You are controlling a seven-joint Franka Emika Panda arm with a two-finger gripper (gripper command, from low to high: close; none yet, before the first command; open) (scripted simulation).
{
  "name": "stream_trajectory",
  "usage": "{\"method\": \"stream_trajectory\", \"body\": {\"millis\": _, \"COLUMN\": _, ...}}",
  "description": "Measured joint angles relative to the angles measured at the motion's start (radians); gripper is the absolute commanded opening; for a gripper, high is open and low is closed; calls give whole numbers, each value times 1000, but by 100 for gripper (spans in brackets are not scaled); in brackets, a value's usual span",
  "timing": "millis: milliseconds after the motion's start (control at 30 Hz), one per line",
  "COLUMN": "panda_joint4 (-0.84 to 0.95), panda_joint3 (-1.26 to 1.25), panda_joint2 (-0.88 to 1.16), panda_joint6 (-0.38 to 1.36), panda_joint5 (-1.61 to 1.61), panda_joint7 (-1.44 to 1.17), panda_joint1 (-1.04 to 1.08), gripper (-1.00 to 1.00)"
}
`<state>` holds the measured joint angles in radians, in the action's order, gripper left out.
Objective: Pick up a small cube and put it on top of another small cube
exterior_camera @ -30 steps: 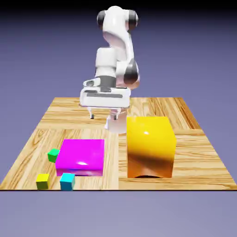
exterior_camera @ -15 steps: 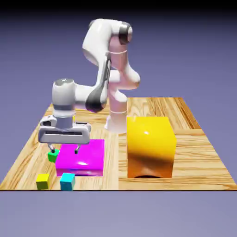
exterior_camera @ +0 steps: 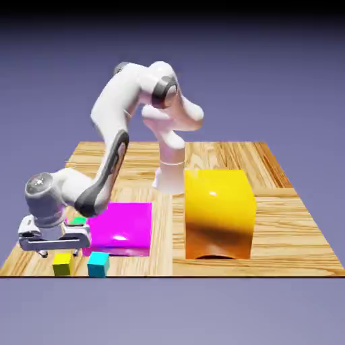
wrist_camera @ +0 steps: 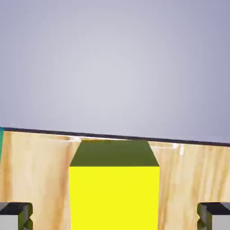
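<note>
— Where the arm bends low at the exterior view's left, what there?
— Gripper (exterior_camera: pixel 63 252), down at the table's (exterior_camera: pixel 283 229) near edge, straddling the yellow cube (exterior_camera: pixel 62 263).
— Spread or pinched?
— Spread. In the hand view, grey fingertips (wrist_camera: pixel 16 214) well apart at the bottom corners, with the yellow cube (wrist_camera: pixel 114 197) large between them and bare wood showing on both sides of it. Touching neither face, as far as visible.
— And the cube itself?
— Flat on the wood, close to the table edge (wrist_camera: pixel 40 152); upright, top face bright yellow, front face darker olive.
— Neighbours?
— Cyan cube (exterior_camera: pixel 98 264) just beside it toward the exterior view's right, apart by a narrow gap. A thin teal strip (wrist_camera: pixel 1 143) at the hand view's left border, probably the same cube, though too little of it to be sure.
— Anything behind?
— Green cube (exterior_camera: pixel 79 220), mostly hidden behind the wrist, only a sliver showing next to the magenta block (exterior_camera: pixel 120 228). Magenta block low and flat, just beside the hand.
— Farther off?
— Tall orange block (exterior_camera: pixel 218 213), well apart, toward the exterior view's right, near the robot's base.
— Anything stacked?
— No. All three small cubes on the wood.
</note>
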<state>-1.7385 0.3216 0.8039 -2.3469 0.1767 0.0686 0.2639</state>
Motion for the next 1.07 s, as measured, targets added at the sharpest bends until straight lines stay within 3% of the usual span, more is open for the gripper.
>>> {"method": "stream_trajectory", "body": {"millis": 200, "panda_joint4": -22, "panda_joint3": 38, "panda_joint2": -137, "panda_joint6": 116, "panda_joint5": -27, "panda_joint7": 47, "panda_joint1": -25, "gripper": -100}}
{"method": "stream_trajectory", "body": {"millis": 767, "panda_joint4": -576, "panda_joint3": 167, "panda_joint2": -583, "panda_joint6": 30, "panda_joint5": 21, "panda_joint7": 785, "panda_joint1": 54, "gripper": -100}}
{"method": "stream_trajectory", "body": {"millis": 967, "panda_joint4": -614, "panda_joint3": 96, "panda_joint2": -449, "panda_joint6": -123, "panda_joint5": 138, "panda_joint7": 723, "panda_joint1": 103, "gripper": -100}}
{"method": "stream_trajectory", "body": {"millis": 1000, "panda_joint4": -615, "panda_joint3": 93, "panda_joint2": -443, "panda_joint6": -129, "panda_joint5": 143, "panda_joint7": 720, "panda_joint1": 105, "gripper": 100}}
{"method": "stream_trajectory", "body": {"millis": 1067, "panda_joint4": -615, "panda_joint3": 94, "panda_joint2": -443, "panda_joint6": -129, "panda_joint5": 141, "panda_joint7": 721, "panda_joint1": 105, "gripper": 100}}
